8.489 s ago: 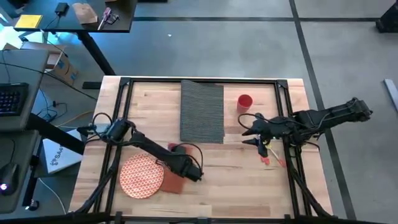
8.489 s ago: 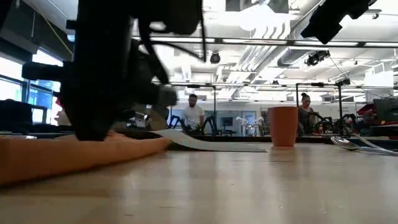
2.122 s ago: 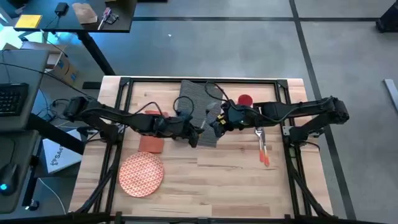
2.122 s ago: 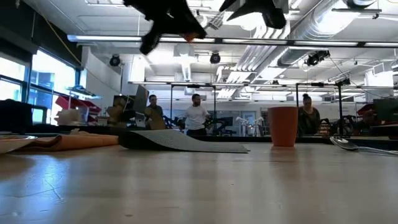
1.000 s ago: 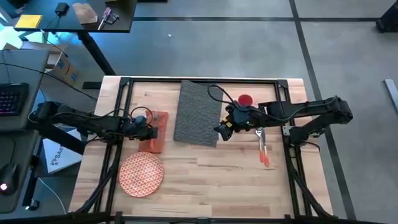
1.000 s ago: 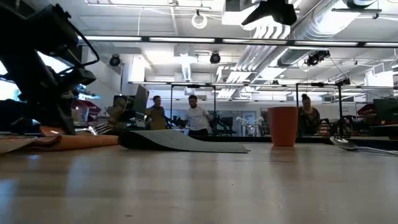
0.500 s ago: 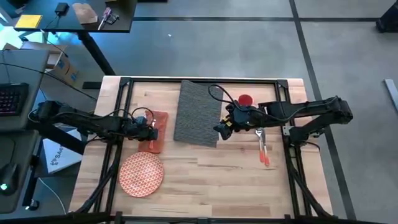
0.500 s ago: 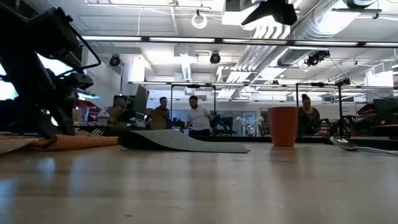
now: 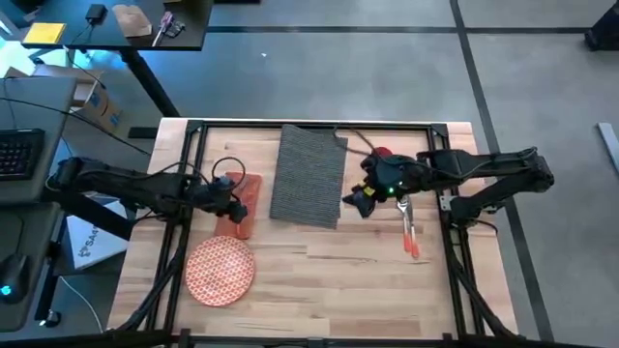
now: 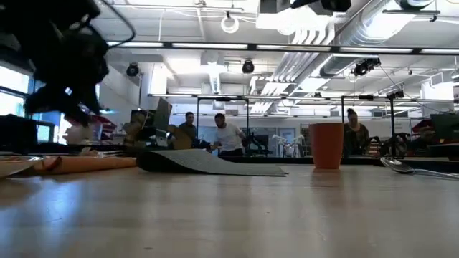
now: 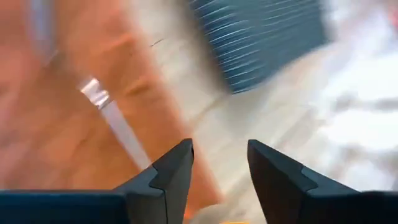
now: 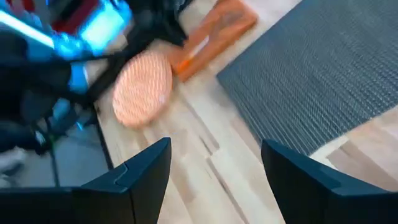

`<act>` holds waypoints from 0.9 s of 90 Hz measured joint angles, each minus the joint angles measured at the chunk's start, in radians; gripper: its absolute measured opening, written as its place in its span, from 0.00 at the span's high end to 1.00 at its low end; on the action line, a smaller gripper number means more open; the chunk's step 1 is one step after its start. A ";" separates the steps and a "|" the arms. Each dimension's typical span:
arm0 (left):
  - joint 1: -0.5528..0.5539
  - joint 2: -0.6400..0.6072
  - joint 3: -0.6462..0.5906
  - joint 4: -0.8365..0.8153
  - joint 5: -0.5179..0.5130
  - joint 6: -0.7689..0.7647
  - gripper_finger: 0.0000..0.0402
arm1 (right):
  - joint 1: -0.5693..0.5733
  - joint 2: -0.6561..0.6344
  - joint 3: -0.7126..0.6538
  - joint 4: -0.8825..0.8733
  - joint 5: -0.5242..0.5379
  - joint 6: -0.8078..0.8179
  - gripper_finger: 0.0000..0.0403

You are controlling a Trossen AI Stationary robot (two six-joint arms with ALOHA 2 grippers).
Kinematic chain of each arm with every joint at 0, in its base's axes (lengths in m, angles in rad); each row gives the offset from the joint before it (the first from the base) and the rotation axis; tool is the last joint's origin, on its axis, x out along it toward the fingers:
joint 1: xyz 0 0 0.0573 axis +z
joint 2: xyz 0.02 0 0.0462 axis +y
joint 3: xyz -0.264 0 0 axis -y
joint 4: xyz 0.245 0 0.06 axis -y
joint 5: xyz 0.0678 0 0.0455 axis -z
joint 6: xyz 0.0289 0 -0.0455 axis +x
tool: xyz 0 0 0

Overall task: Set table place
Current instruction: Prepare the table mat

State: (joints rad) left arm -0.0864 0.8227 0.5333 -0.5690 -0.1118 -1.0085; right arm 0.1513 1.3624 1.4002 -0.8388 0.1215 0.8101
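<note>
The dark grey placemat (image 9: 308,176) lies flat at the table's far middle. To its left the orange napkin (image 9: 242,201) rests on the wood with a silver piece of cutlery (image 11: 111,112) on it. The patterned plate (image 9: 220,272) sits near the front left. The red cup (image 10: 326,145) stands right of the placemat, and orange-handled cutlery (image 9: 410,232) lies to the right. My left gripper (image 11: 217,163) hovers open above the napkin's near edge. My right gripper (image 9: 356,200) is open, just off the placemat's near right corner.
The black rail frame (image 9: 193,128) runs around the tabletop. Bare wood (image 9: 338,280) spans the table's near middle. A dark desk (image 9: 19,155) with a keyboard stands beyond the left edge. People stand in the room far behind the table.
My left gripper has risen from just above the napkin to well above it. My right gripper has drawn a little toward the table's right edge, away from the placemat's corner. The placemat, napkin and plate have stayed put.
</note>
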 joint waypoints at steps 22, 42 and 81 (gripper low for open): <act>-0.085 0.262 0.183 0.309 -0.074 0.447 0.77 | 0.060 0.001 -0.067 -0.040 0.052 0.102 0.42; -0.075 0.685 0.415 0.468 -0.042 0.699 0.81 | 0.105 -0.081 -0.067 -0.031 0.121 0.205 0.42; -0.028 1.170 0.701 0.464 0.023 0.870 0.49 | 0.170 -0.173 -0.066 -0.045 0.257 0.313 0.42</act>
State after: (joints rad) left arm -0.1140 1.9930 1.2346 -0.1050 -0.0890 -0.1383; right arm 0.3214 1.1892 1.3338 -0.8837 0.3782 1.1233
